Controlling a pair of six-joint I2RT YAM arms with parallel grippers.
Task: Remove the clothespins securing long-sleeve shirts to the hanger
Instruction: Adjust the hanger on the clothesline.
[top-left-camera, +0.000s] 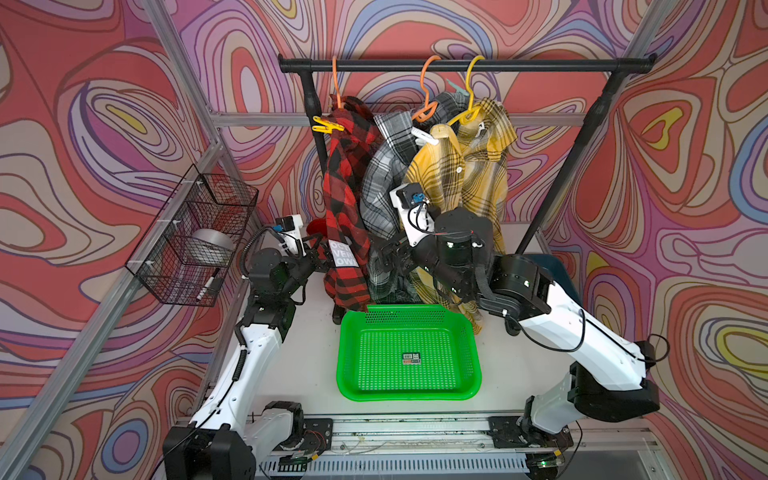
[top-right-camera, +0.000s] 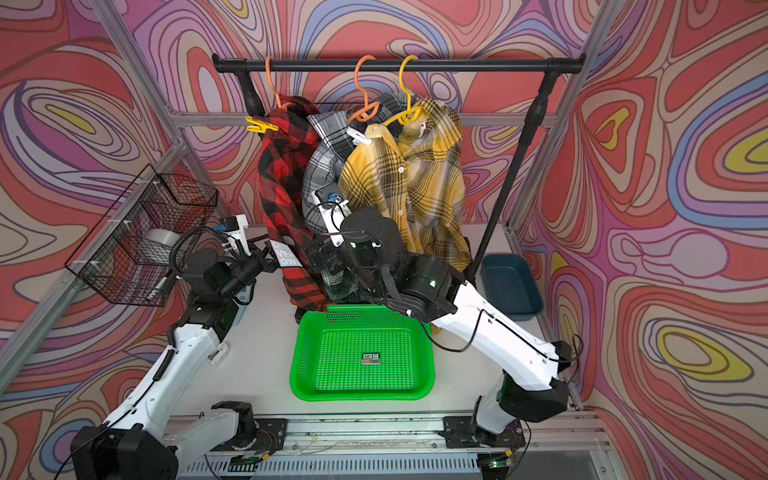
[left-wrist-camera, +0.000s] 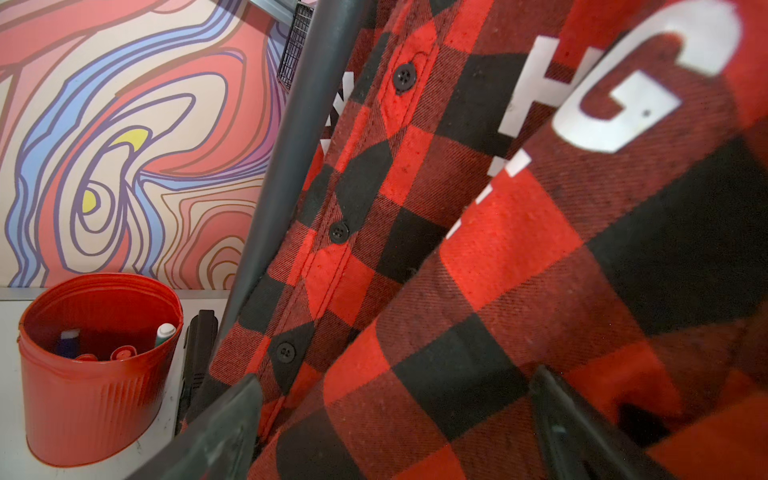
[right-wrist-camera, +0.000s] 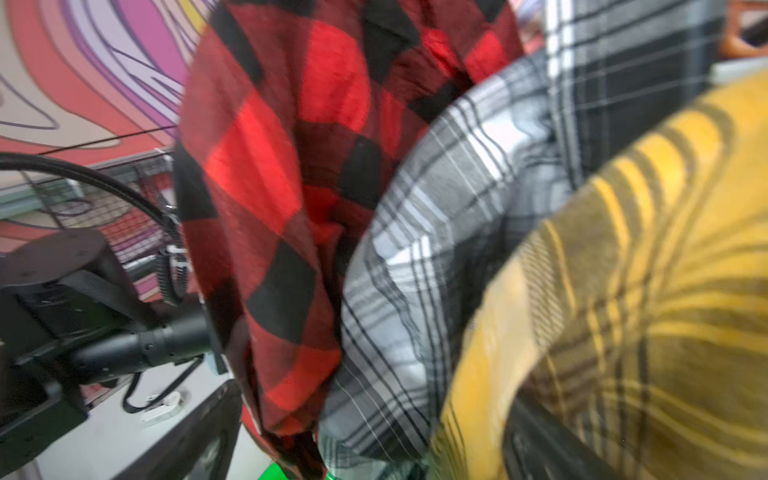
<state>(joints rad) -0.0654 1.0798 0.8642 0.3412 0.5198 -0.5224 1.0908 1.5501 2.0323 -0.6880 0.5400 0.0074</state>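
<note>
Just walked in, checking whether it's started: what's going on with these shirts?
Two robot arms are working at three plaid shirts hung on a black rail. A yellow clothespin grips the red-and-black shirt, and a white clothespin sits at the shoulder of the grey plaid shirt; the green basket holds no clips. The left arm's fingers and the right arm's fingers are open and empty, low among the hanging shirts.

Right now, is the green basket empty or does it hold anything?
Empty. In both top views the green basket shows only its bare perforated floor and a label sticker stuck to it; nothing loose lies inside.
</note>
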